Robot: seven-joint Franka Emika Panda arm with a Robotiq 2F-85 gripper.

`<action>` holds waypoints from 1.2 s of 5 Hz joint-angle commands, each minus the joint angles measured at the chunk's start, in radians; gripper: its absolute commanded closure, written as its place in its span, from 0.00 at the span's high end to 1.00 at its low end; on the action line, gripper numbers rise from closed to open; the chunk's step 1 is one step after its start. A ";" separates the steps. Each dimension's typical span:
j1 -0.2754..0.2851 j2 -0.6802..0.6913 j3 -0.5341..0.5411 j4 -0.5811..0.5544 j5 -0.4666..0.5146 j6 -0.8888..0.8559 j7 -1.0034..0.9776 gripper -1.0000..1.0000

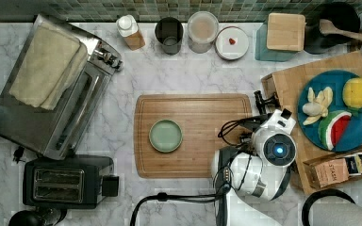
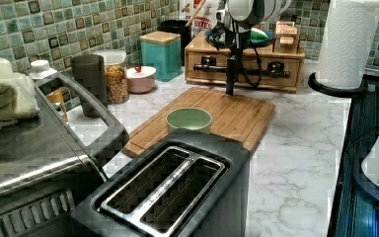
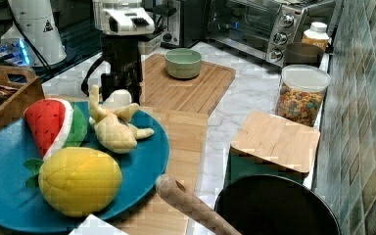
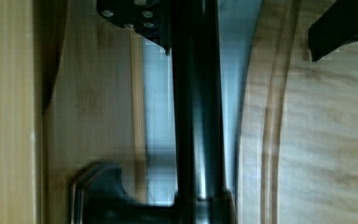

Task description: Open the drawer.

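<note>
Black bar handle (image 4: 191, 116) of the drawer runs right under the wrist camera, between the two dark fingers (image 4: 135, 18) of the gripper (image 4: 240, 51). The jaws stand apart on either side of the bar: one finger is against it, the other well clear, so nothing is clamped yet.

Below the gripper spreads the white marble counter (image 2: 296, 158). On the side away from the drawer lies the flat bamboo cutting board with rounded corners (image 2: 237, 113), its grooved edge just beside the fingertips. A small pale-green bowl (image 2: 188, 120) sits farther out on the board, well apart from the gripper.

Directly in front of the gripper is the light-wood drawer (image 2: 276, 61) – the front panel of a low wooden chest (image 2: 246, 49) that carries a blue plate of toy fruit. In the left view the panel looks flush with the chest, or very nearly; I cannot tell whether the dark strip beside it in the wrist view is a gap or a shadow.

My judgement: the reach is done – closing on the handle and the whole pull remain.
</note>
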 commanded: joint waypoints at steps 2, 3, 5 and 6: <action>-0.022 -0.119 0.127 -0.035 0.108 -0.165 -0.247 1.00; 0.172 -0.184 0.031 -0.120 0.097 -0.131 -0.045 1.00; 0.205 -0.251 0.175 -0.223 0.100 -0.127 0.176 1.00; 0.236 -0.306 0.212 -0.276 0.071 -0.122 0.284 1.00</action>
